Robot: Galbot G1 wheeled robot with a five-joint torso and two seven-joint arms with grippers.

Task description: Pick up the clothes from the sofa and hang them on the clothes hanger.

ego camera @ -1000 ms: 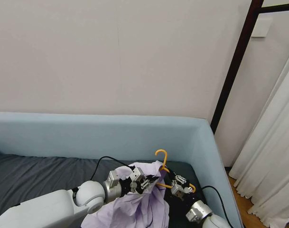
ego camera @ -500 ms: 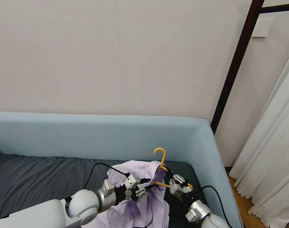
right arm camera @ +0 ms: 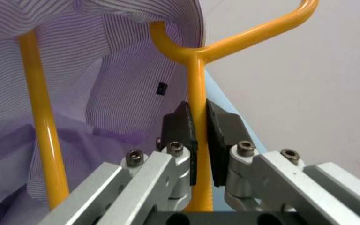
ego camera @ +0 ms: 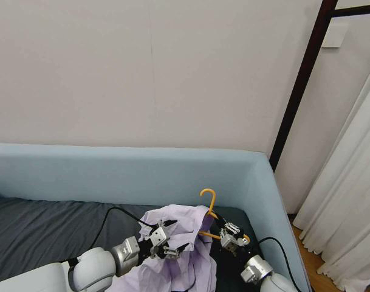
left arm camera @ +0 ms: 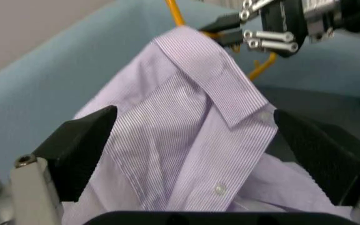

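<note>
Right wrist view: right claw pinching orange hanger stem. Left claw spread, facing purple shirt, gripping nothing. Shirt draped loosely over hanger above sofa corner. Risk: tilt or jerk slides it off.

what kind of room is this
Probably a home living room: a pale blue sofa against a plain wall, white curtains beside it, and a striped purple shirt on an orange hanger.

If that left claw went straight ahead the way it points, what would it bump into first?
The left gripper would probably meet the purple striped shirt first: it hangs straight ahead of its open fingers, draped on the orange hanger the right gripper clamps.
</note>
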